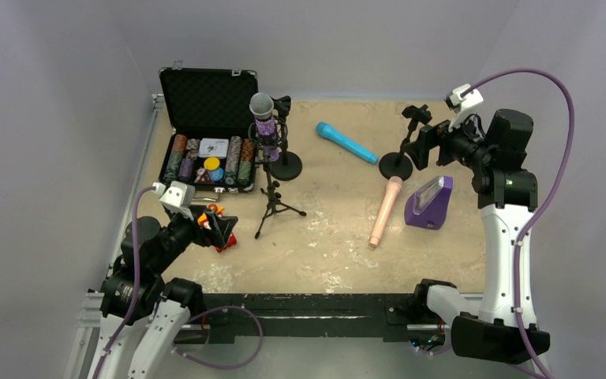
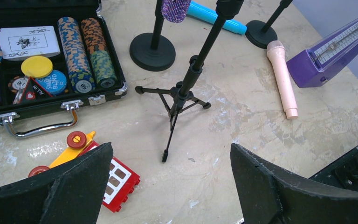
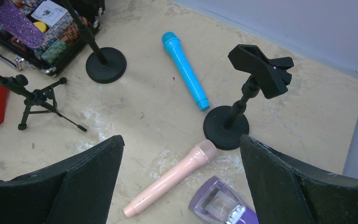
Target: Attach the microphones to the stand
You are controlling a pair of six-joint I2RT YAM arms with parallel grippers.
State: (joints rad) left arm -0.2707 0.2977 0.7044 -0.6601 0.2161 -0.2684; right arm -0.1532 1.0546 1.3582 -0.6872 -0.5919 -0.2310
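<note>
A glittery purple microphone (image 1: 263,118) with a silver mesh head sits upright in the clip of a black tripod stand (image 1: 272,193). The blue microphone (image 1: 347,142) and the pink microphone (image 1: 385,211) lie flat on the table. Two round-base stands are here: one (image 1: 286,162) just behind the tripod, one (image 1: 398,162) at the right with an empty clip (image 3: 261,70). My left gripper (image 1: 219,229) hangs open near the front left, above a toy (image 2: 116,179). My right gripper (image 3: 182,186) is open above the pink microphone (image 3: 170,179), holding nothing.
An open black case (image 1: 197,95) of poker chips and cards lies at the back left. A purple metronome (image 1: 430,203) stands right of the pink microphone. A red and yellow toy (image 1: 225,237) lies under my left gripper. Grey walls close in the table.
</note>
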